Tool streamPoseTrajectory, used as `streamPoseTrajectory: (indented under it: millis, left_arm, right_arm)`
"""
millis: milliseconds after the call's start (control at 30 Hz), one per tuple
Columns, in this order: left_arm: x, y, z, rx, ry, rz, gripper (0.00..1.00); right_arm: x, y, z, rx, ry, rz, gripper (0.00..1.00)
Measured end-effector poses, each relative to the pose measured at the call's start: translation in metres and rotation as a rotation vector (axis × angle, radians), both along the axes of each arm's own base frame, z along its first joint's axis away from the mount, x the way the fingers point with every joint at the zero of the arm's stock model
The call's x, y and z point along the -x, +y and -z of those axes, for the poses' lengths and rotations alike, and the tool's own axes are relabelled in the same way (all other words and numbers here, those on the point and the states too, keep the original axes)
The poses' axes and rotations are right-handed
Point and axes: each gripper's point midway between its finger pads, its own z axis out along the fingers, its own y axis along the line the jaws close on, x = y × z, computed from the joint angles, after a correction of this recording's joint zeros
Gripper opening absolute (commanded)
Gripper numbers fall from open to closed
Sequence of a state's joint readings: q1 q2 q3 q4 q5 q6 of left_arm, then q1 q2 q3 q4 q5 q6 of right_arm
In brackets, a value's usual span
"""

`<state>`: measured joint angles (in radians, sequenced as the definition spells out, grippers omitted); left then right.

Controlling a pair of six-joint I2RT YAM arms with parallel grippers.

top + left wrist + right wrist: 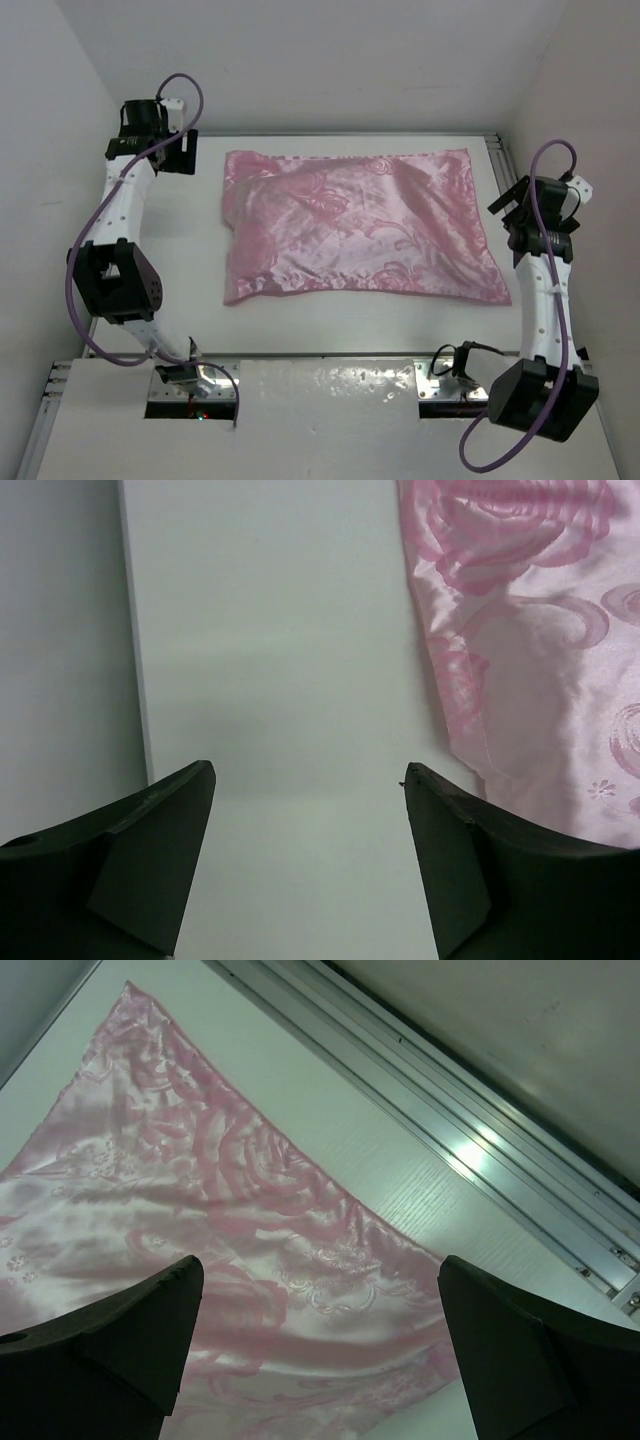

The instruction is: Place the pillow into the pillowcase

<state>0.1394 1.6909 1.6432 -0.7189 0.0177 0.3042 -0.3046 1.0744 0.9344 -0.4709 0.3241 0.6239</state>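
The pink satin pillowcase [350,225] lies spread across the middle of the white table [330,330], bulging and wrinkled on its left half. The pillow is hidden; no cream cloth shows anywhere. My left gripper [187,152] hovers off the pillowcase's far left corner. In the left wrist view it [308,770] is open over bare table, with the pillowcase's edge [540,660] just to its right. My right gripper [508,215] is at the pillowcase's right edge. Seen from the right wrist it [320,1262] is open above the pillowcase's corner [230,1230], holding nothing.
An aluminium rail [480,1150] runs along the table's right edge, close to my right gripper. White walls enclose the table at the back and both sides. The table's left edge [135,630] lies near my left gripper.
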Motion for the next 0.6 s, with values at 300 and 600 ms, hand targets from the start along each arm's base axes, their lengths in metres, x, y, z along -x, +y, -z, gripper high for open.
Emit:
streamPoseTrajectory:
  millis: [300, 600]
  left_arm:
    - [0.008, -0.001, -0.008, 0.001, -0.001, -0.005, 0.75]
    - [0.010, -0.001, -0.007, 0.004, 0.005, -0.008, 0.75]
  right_arm:
    - [0.013, -0.002, -0.013, 0.064, -0.034, -0.007, 0.99]
    - [0.020, -0.013, -0.013, 0.111, -0.009, 0.038, 0.99]
